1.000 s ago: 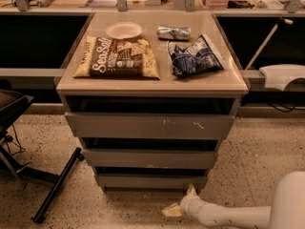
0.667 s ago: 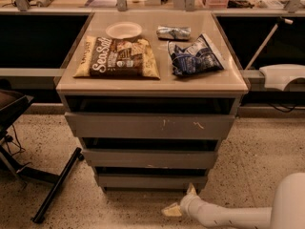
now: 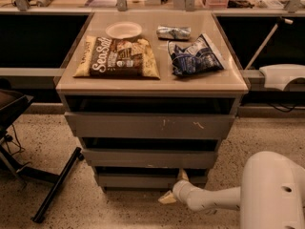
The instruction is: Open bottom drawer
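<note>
"Sea Salt" stands in large white letters on the brown chip bag [image 3: 119, 57], which lies flat by the left edge of the desk [image 3: 152, 84], towards its front left corner. The smaller print on it cannot be read, nor can that on the blue bag [image 3: 194, 55] by the right edge. The gripper [image 3: 172, 187], unmarked, sits far below the front edge against the bottom drawer [image 3: 138, 180], fingers spread apart

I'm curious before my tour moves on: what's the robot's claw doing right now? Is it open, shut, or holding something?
Claw: open, holding nothing, down low at the bottom drawer, with one finger up at its front.
</note>
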`<state>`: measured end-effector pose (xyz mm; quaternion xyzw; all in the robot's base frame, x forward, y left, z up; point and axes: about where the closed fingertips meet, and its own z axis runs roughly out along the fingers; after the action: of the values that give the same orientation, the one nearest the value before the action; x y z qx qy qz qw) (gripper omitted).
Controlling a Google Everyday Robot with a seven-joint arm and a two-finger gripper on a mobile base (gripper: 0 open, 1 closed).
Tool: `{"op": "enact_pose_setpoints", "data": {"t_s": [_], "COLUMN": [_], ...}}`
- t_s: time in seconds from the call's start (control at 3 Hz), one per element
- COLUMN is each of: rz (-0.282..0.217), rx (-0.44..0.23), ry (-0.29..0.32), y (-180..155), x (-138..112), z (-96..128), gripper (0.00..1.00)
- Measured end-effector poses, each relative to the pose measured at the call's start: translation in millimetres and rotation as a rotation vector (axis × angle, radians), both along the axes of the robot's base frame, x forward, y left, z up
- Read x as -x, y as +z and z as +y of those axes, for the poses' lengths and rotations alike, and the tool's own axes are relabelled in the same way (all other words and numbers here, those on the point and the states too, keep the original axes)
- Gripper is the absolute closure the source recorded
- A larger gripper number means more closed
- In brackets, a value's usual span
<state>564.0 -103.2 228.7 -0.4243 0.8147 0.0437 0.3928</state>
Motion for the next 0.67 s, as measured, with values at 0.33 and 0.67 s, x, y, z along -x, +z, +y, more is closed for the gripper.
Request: {"op": "enact_pose_setpoints", "data": {"t_s": [0.33,0.67], "rz": [0.000,-0.020], "rx": [0.007,-0.033], "ry": [0.020,0.012], "y": [-1.2,-5.5], "x": [-2.6,-9.9], "z": [8.1,7.3], "gripper": [0.00,0.00]}}
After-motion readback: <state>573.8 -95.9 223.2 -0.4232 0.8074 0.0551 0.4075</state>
